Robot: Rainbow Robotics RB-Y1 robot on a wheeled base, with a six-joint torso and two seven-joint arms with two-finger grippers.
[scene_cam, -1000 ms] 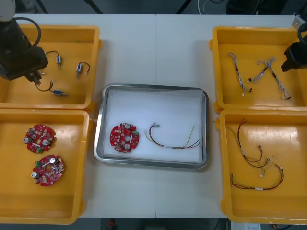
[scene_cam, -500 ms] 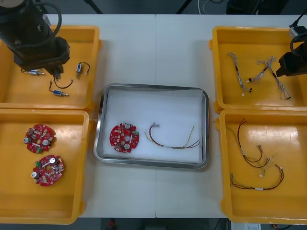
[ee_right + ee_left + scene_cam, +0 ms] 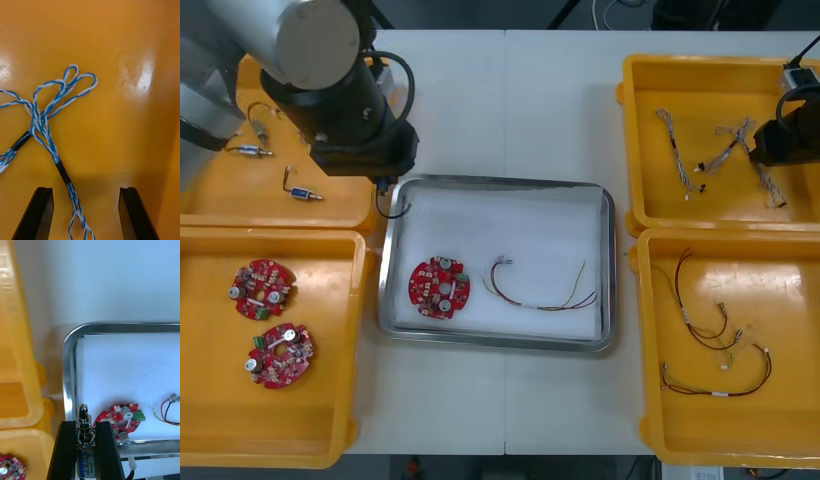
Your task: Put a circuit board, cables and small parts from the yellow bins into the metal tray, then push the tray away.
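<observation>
My left gripper hangs over the far left corner of the metal tray, shut on a small metal part whose black wire dangles below it. In the left wrist view the part stands between my fingers, above the tray rim. Inside the tray lie a red circuit board and a red and yellow cable. My right gripper is open, low in the far right yellow bin, and a twisted blue and white cable runs between its fingers.
The far left bin holds at least three small metal parts. Two circuit boards lie in the near left bin. Dark red cables lie in the near right bin. More blue and white cables lie beside my right gripper.
My left arm has carried the small metal part out of the far left bin, rightward to the tray's corner. My right gripper has shifted a little within the far right bin.
</observation>
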